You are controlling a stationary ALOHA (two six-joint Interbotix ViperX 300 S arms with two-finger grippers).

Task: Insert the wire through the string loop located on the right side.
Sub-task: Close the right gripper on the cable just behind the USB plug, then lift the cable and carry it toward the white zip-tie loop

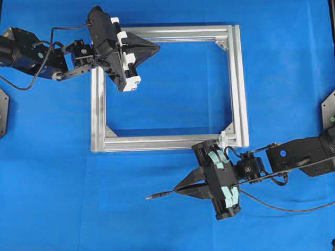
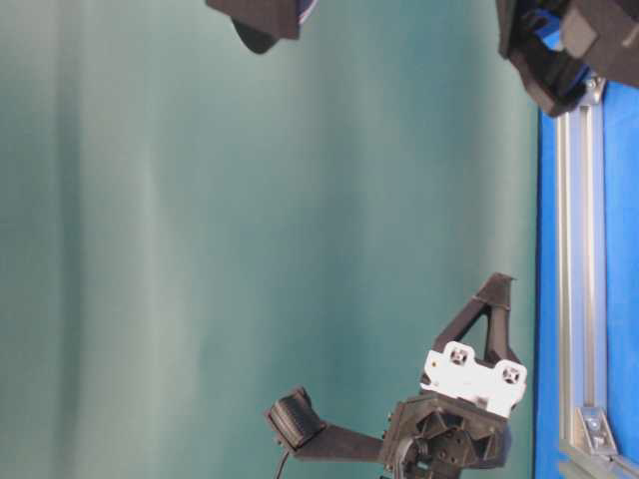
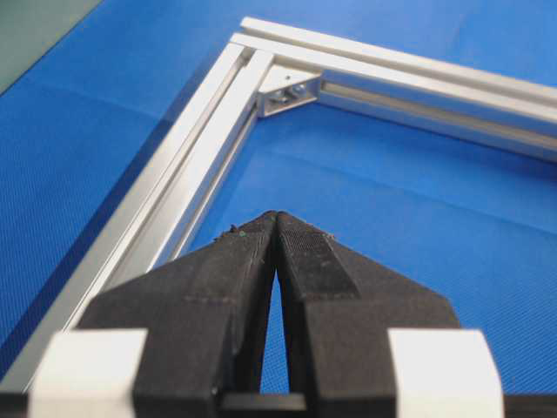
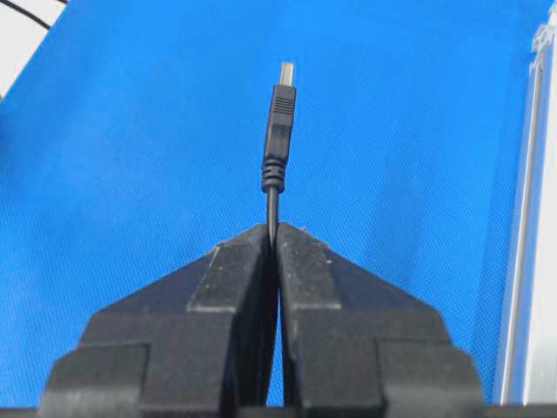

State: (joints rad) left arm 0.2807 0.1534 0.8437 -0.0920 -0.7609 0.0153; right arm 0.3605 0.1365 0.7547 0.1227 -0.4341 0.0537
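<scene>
Black thin wire [image 4: 273,205], metallic-tipped plug, pinched in right gripper [image 4: 275,231].

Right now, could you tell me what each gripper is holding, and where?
Right gripper: thin black wire, pinched just behind its plug. Left gripper: shut, nothing held.

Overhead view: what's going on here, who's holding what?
The right gripper is shut on the wire, pinching it just behind the plug, which sticks out ahead of the fingertips. It sits over the blue mat just outside the aluminium frame, near the frame's lower right corner where the string loop is. The plug points away from the loop, so nothing is threaded yet. The left gripper is shut and empty, over the frame's upper left corner.
</scene>
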